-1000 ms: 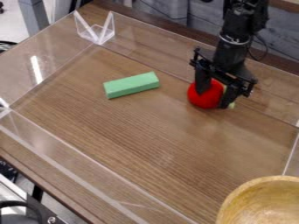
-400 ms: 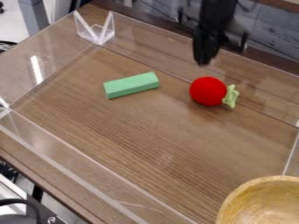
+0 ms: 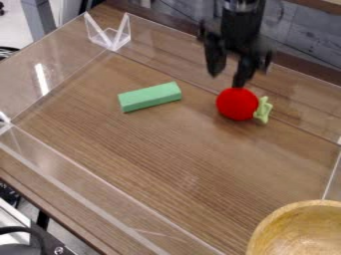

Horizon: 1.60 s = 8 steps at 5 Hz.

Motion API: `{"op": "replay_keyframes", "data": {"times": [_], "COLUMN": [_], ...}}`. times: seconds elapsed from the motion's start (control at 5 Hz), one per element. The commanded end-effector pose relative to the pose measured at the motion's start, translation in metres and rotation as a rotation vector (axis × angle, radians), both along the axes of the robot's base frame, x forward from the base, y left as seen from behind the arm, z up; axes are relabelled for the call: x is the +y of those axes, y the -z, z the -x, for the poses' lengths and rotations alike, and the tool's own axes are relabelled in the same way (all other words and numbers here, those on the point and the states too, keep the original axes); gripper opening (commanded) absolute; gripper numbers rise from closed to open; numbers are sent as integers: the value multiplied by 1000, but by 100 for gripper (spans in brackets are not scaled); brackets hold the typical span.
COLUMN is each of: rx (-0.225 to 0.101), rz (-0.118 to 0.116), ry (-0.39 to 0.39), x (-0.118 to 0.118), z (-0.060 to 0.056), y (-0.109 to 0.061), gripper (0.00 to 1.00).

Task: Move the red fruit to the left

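Note:
The red fruit (image 3: 237, 103) lies on the wooden tabletop at right of centre, its pale green leafy end (image 3: 264, 110) pointing right. My gripper (image 3: 230, 74) hangs just above and slightly behind it, pointing down. Its two dark fingers (image 3: 212, 62) are spread apart with nothing between them, and they do not touch the fruit. The flat green block (image 3: 150, 97) lies to the left of the fruit, about a hand's width away.
Clear acrylic walls (image 3: 38, 72) enclose the wooden surface (image 3: 186, 159), with a clear triangular stand (image 3: 110, 35) at the back left corner. The rim of a wooden bowl (image 3: 300, 231) shows at the bottom right.
A second ago my gripper stood low around the red fruit. It has risen off the fruit, closed in the air, then spread open again. The fruit stays where it was.

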<state>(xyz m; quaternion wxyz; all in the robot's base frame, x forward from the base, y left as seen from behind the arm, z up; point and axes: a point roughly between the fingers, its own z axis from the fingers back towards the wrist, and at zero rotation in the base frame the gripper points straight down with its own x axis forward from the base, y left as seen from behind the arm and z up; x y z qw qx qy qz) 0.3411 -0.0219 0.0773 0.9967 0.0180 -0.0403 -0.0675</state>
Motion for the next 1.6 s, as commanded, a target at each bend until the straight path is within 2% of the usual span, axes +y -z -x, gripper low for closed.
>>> {"op": "replay_keyframes", "data": {"times": [0.0,0.2,0.4,0.8,1.0,1.2,1.4], "rx": [-34,-16,-16,-88,-139,-179,-202], "rz": [-2,-6,-3,39,53,69,66], "ry": [52,47,38,-59,-68,-90,-143], "x": [-2,-12,-18,-16,-12,-1,29], "z": [-11,-14,-17,-11,-6,0,10], "y": [6,22,28,-10,-38,-66,-80], "gripper": [100,100,0,0,0,0,0]}}
